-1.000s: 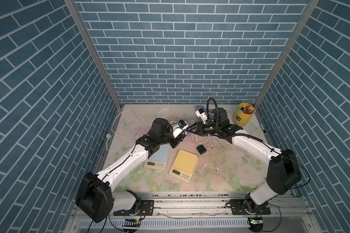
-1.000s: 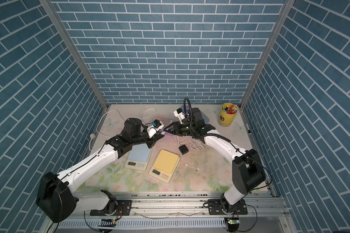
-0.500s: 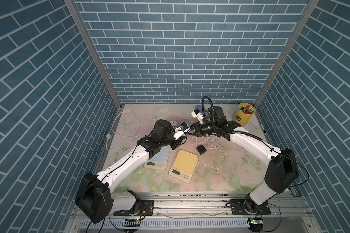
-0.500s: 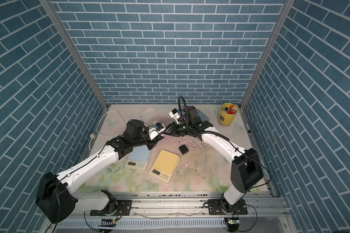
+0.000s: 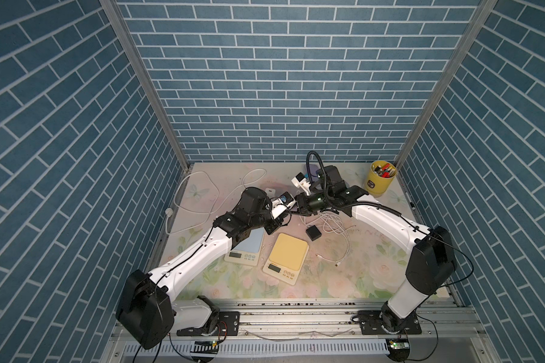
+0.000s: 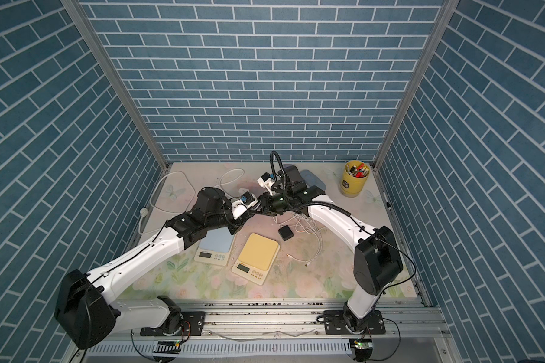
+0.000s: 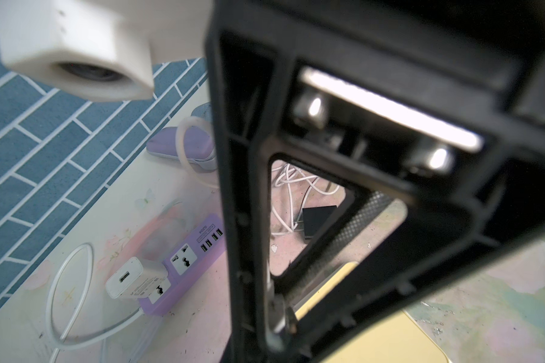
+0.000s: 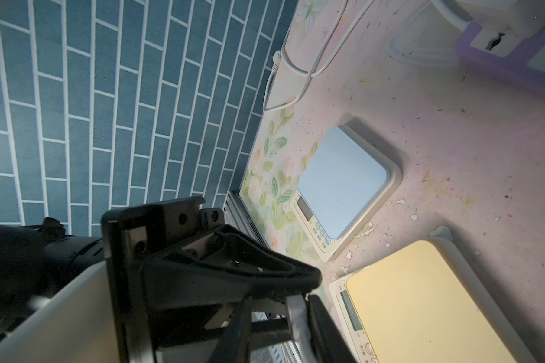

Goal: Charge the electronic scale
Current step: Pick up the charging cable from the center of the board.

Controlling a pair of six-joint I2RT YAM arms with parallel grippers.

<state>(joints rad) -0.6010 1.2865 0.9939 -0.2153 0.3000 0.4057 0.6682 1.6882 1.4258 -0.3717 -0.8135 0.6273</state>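
Yellow scale (image 5: 288, 253): flat, mid-table, display facing the front edge. Blue scale (image 5: 253, 240): flat, just beside it at 9 o'clock. White cable (image 5: 334, 226): loosely tangled at 2 o'clock, one end free.

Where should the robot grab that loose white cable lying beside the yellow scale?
Probably just behind its plug end, where the white cable looks stiffest. Come straight down from above with the jaws set across the cord. It lies flat on the mat, with bare mat on both sides, and the yellow scale sits clear of it.
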